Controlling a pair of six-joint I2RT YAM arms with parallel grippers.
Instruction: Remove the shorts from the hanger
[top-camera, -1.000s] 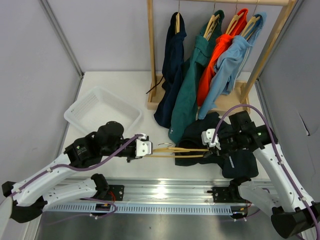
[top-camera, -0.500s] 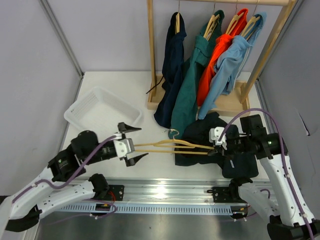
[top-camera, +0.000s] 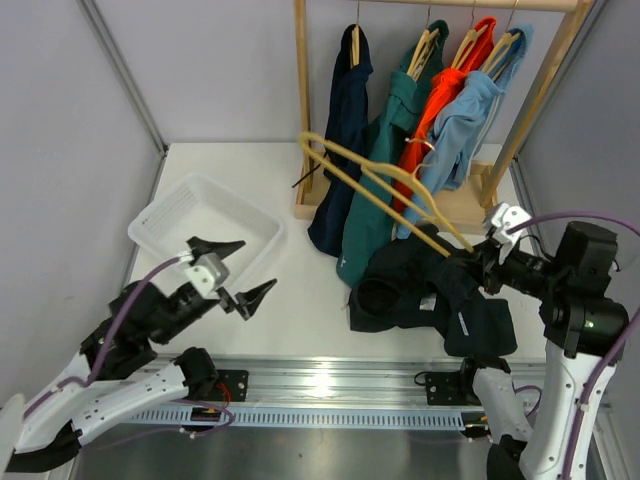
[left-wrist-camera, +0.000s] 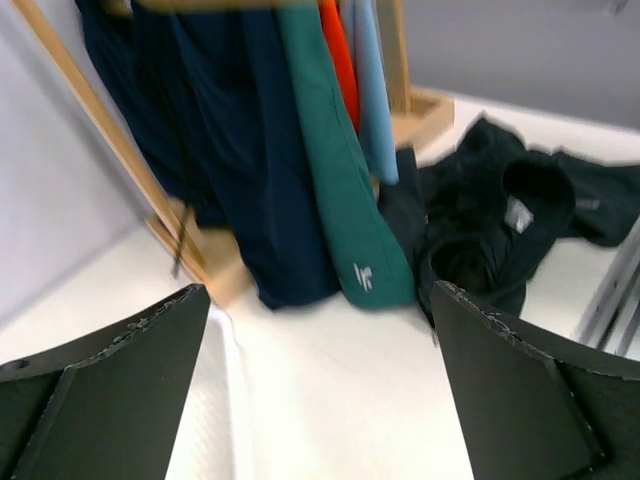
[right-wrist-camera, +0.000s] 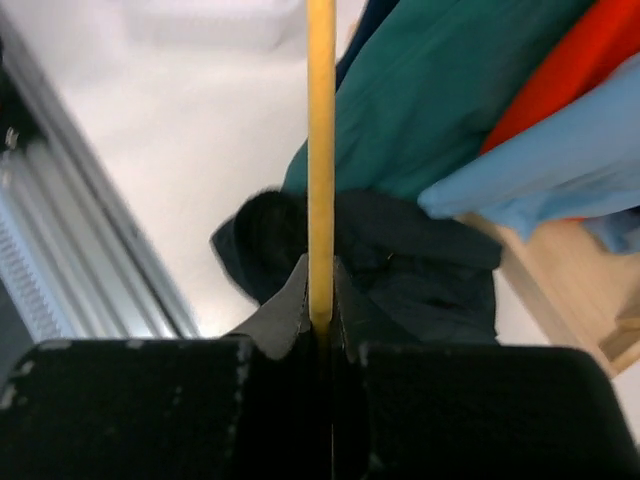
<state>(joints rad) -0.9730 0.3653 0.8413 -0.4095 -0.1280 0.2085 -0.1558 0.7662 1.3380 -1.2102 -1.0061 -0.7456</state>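
— What's the left gripper doing?
— Its fingers are spread wide, with nothing between them. The white basket lies at its 11 o'clock.
— And the hanger?
— It's bare and up in the air, slanting toward 10 o'clock from the right gripper, whose fingers are pinched tight on one wooden end.
— The shorts?
— Crumpled on the table, off the hanger, at the right gripper's 8 o'clock.

robot lab cell: grey partition walls, white table, aluminium rail, wooden clothes rack
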